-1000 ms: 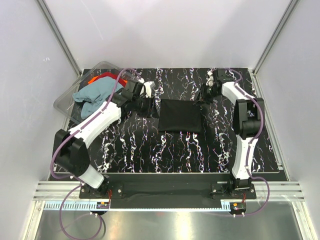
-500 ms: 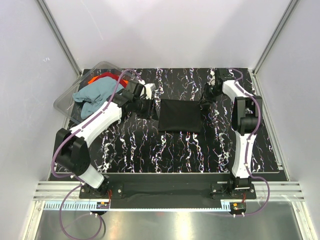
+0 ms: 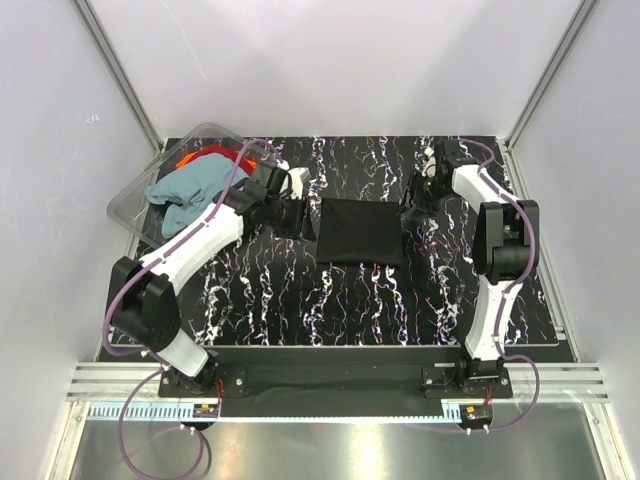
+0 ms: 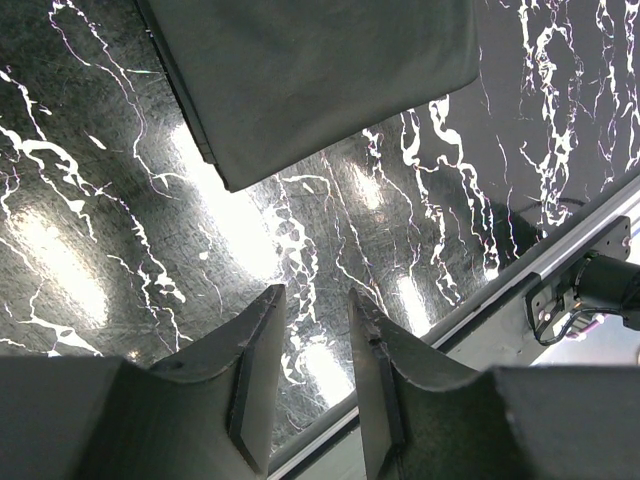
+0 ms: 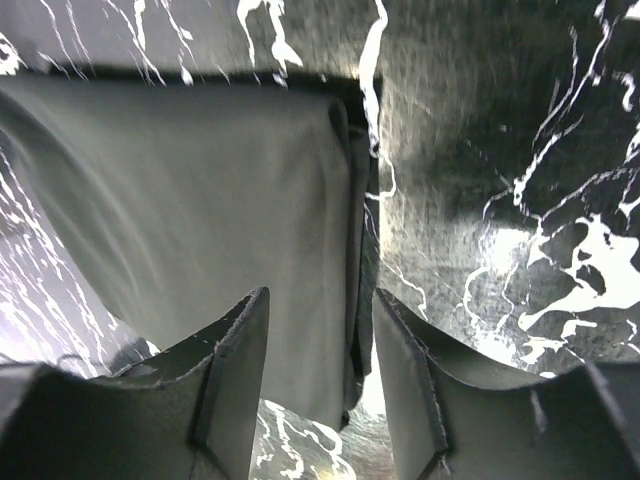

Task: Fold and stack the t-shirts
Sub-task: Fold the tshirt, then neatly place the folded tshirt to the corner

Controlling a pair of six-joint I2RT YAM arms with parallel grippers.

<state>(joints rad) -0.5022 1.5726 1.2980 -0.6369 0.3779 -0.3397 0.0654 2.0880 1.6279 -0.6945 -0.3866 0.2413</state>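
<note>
The black cloth t-shirt point(image 3: 360, 231) lies folded flat on the black marbled desk point(image 3: 300, 300), between the left end effector point(image 4: 313, 295) and the right end effector point(image 5: 320, 295), both spread and empty; it looks soft and light, so pinch a thick folded edge.

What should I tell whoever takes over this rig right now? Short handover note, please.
Left pincer: open, empty, beside the left edge of the black shirt.
Right pincer: open, empty, over that shirt's right edge.
Done: the black shirt lies folded on the table.
Left: the teal shirt and the red-orange shirt sit crumpled in the clear tub. Fold both and stack them on the black one.
</note>
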